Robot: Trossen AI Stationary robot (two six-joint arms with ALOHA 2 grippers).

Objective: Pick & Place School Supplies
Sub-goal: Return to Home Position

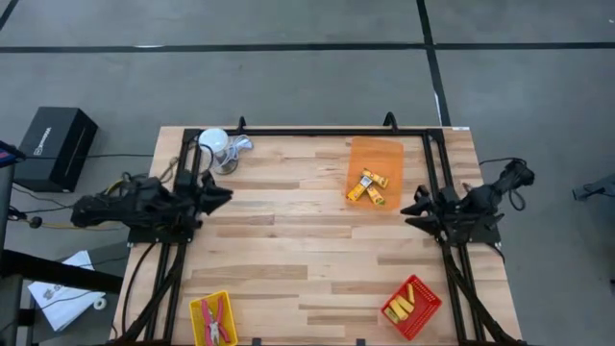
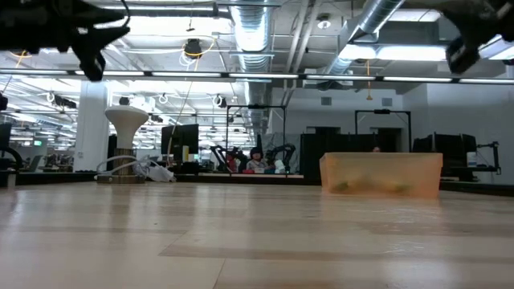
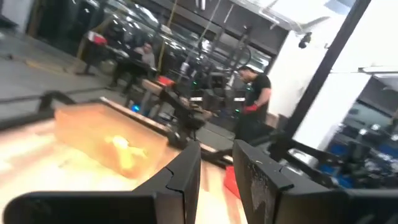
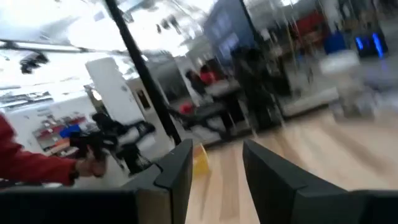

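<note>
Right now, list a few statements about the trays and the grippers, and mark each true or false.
1. The red-handled tools lie in the yellow tray. True.
2. The orange tray is empty. False: yellow blocks lie in it.
3. The red tray holds yellow pieces. True.
4. The right gripper holds a block. False: it is open and holds nothing.
5. The left gripper hangs over the table's left side. True.

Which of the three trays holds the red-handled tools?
The yellow tray, on the robot's left: the red-handled tools lie in it. The orange tray and the red tray hold only yellow blocks.
</note>
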